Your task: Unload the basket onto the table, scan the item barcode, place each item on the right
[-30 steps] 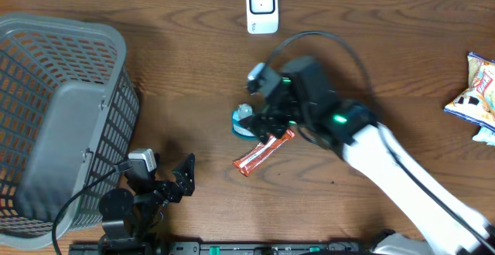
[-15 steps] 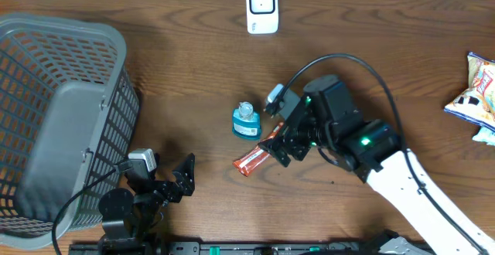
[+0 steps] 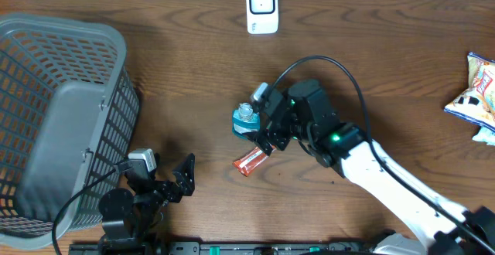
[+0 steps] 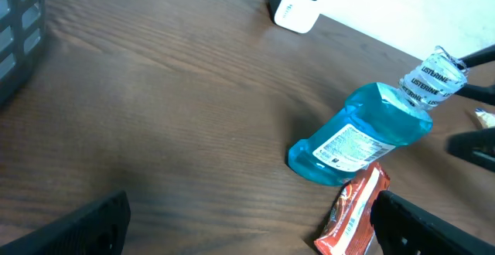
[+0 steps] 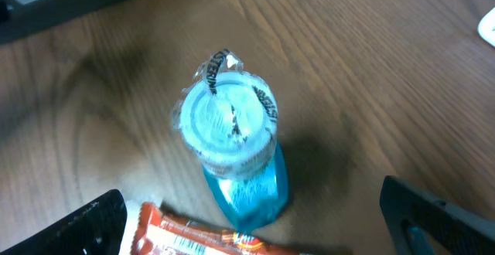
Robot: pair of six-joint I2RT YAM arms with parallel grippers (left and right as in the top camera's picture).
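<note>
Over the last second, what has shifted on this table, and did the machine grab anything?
The right gripper, open all along, drew back from the blue mouthwash bottle, then swung in again. It is now close beside the bottle, over one end of the snack bar, holding nothing. The bottle, snack bar, white scanner, basket, chip bag and left gripper stayed put.

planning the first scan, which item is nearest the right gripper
The blue mouthwash bottle, just in front of the open right gripper; the orange snack bar lies beside the bottle, and the chip bag sits far off to the side.
</note>
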